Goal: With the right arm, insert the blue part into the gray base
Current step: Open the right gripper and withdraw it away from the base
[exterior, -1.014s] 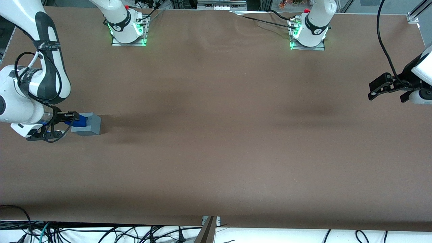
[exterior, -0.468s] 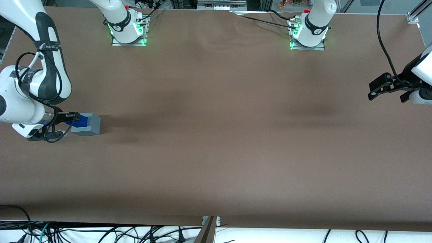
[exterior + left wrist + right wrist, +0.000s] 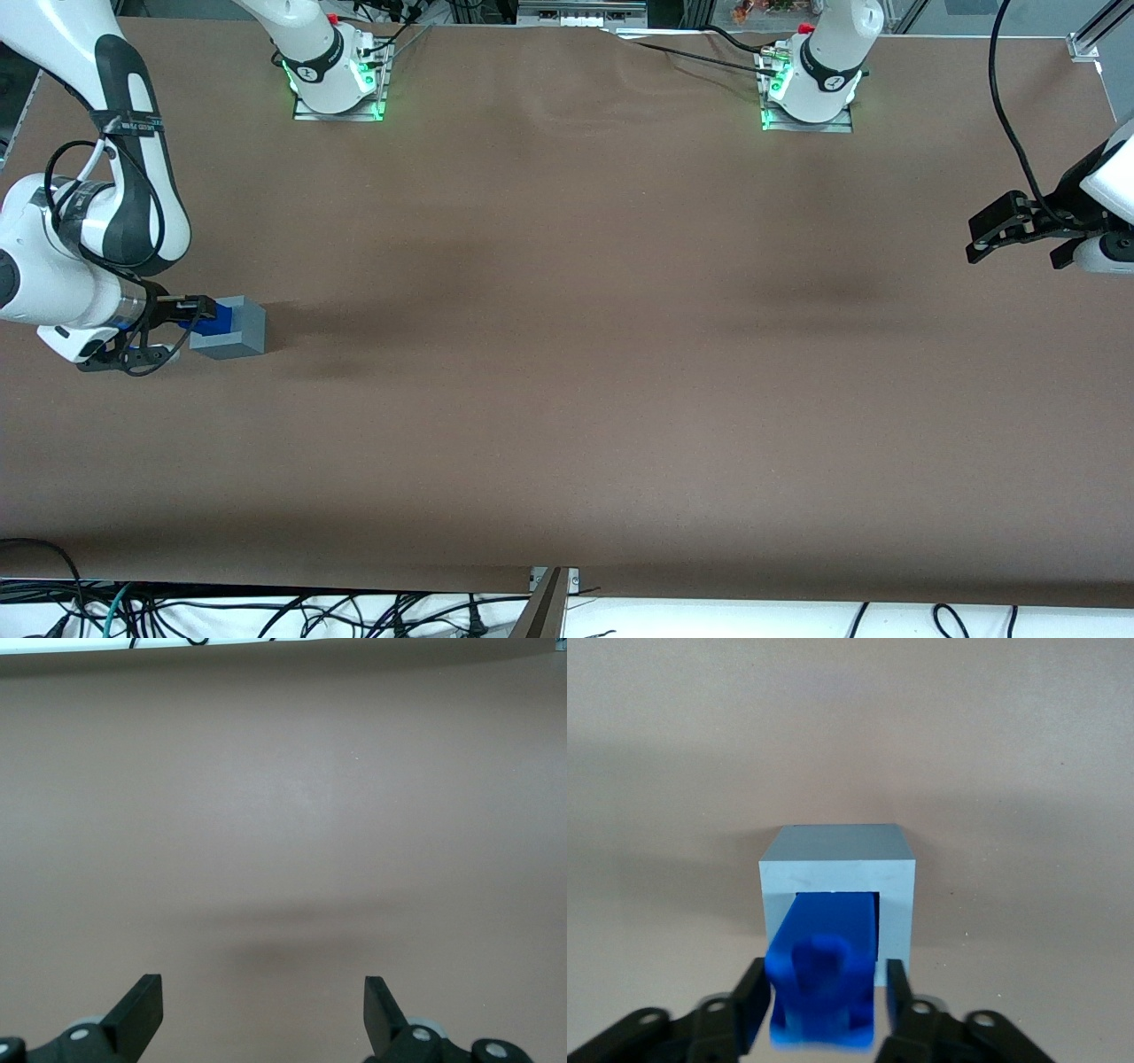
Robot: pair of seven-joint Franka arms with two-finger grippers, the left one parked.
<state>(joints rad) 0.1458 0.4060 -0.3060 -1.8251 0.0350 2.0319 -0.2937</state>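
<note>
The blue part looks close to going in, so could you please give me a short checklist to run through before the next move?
1. Grip: the gripper has its jaws opening around the blue part, one on each flank. Not ok.
2. Entry: the part's leading end is inside the opening of the gray base. Ok.
3. Seating: much of the part still stands out of the base. Not ok, insertion is unfinished.
4. Alignment: the part looks slightly skewed within the opening in the right wrist view. Cannot tell whether it will bind.
5. Base support: the base rests flat on the table, with nothing bracing it. Ok, but push gently.
</note>
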